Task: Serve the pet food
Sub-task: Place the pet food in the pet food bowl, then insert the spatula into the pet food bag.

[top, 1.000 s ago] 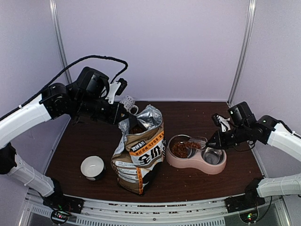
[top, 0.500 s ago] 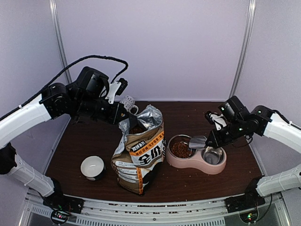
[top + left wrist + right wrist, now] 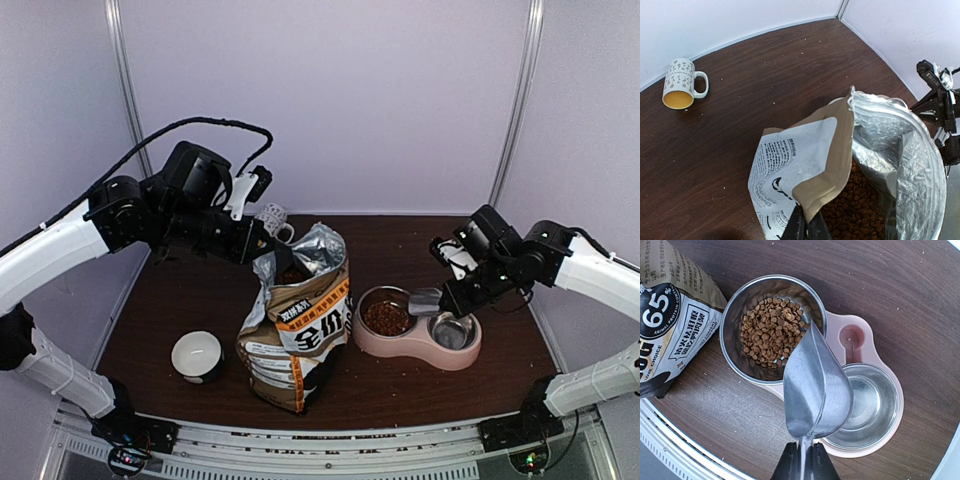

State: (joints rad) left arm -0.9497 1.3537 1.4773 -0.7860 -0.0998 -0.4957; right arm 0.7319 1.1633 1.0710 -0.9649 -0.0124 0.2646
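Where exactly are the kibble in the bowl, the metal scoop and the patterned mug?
kibble [image 3: 771,330], right wrist view, middle of the pile in the steel cup.
metal scoop [image 3: 817,385], right wrist view, middle of its curved body.
patterned mug [image 3: 681,76], left wrist view, its printed outer wall.

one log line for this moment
left fingers: shut on bag | right fingers: shut on empty scoop over bowl | kibble: in one cup

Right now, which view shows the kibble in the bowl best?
Right wrist: it looks straight down on the kibble, single pellets clear. Top external shows a small brown patch. Left wrist shows only what is inside the bag; the served pile is hidden.
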